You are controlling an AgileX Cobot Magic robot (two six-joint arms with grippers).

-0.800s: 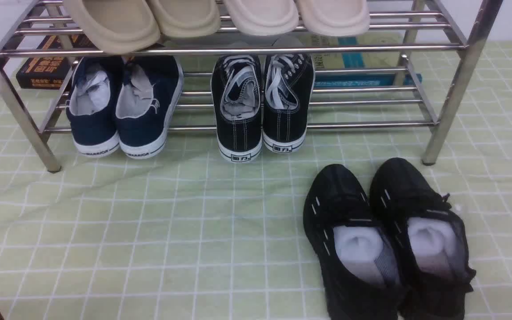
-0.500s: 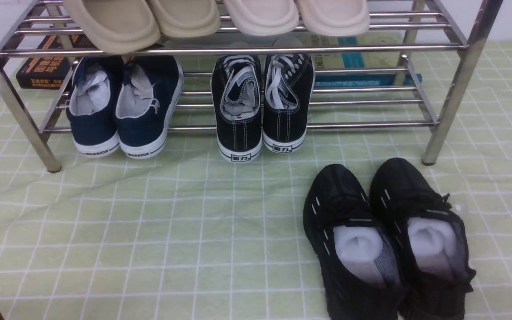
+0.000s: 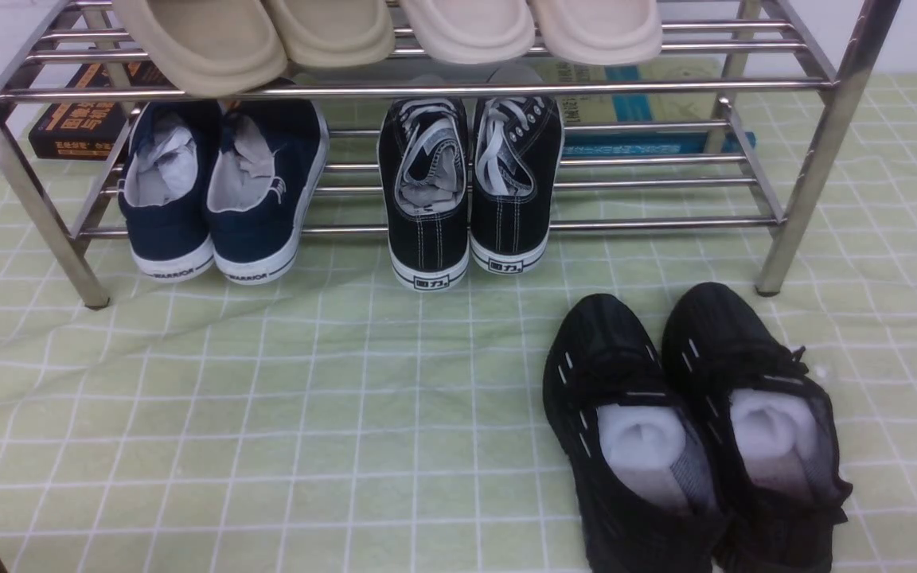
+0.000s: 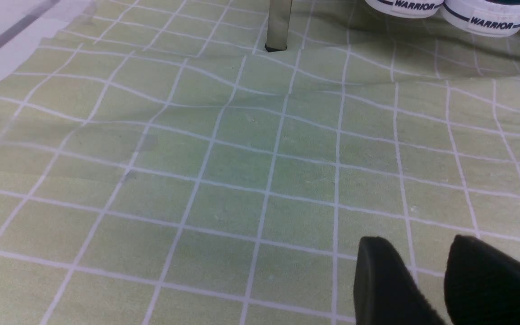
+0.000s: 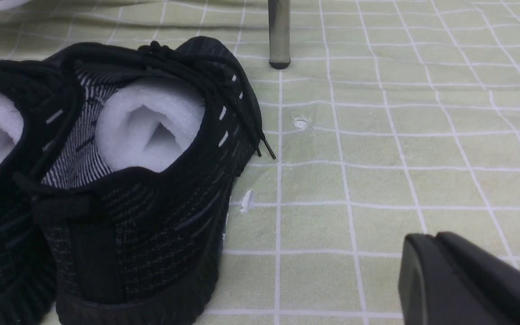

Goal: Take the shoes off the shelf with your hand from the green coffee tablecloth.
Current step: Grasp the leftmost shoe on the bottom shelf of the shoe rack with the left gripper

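Covering the whole tabletop, the green coffee tablecloth (image 3: 267,398) is lying wrinkled, with folds running toward the far-left corner. The shelf (image 3: 427,90) is standing along the far edge, its tubular legs resting on the cloth. All-black mesh trainers (image 3: 689,430) are sitting off the shelf toward the near-right corner, side by side, with white stuffing showing in their openings.

The shoes (image 3: 216,223) are resting on the lower tier at the far-left end, heels facing the near edge and overhanging the front rail, white soles reading "WARRIOR". Black lace-up sneakers (image 3: 470,191) are sitting beside them at the middle of the same tier, apart from them. Beige slippers (image 3: 387,32) are lying on the upper tier.

The left hand (image 4: 422,266) is hovering low over bare cloth near the left edge, its fingers parted by a narrow gap and gripping nothing. The shoes' heels (image 4: 490,20) are showing well beyond it, past the shelf's front-left leg (image 4: 278,22).

The right hand (image 5: 438,253) is hanging just beside the outer trainer (image 5: 142,180), not touching it. Its fingers are seemingly pressed together, though only their tips are showing. It is empty and well apart from the shoes.
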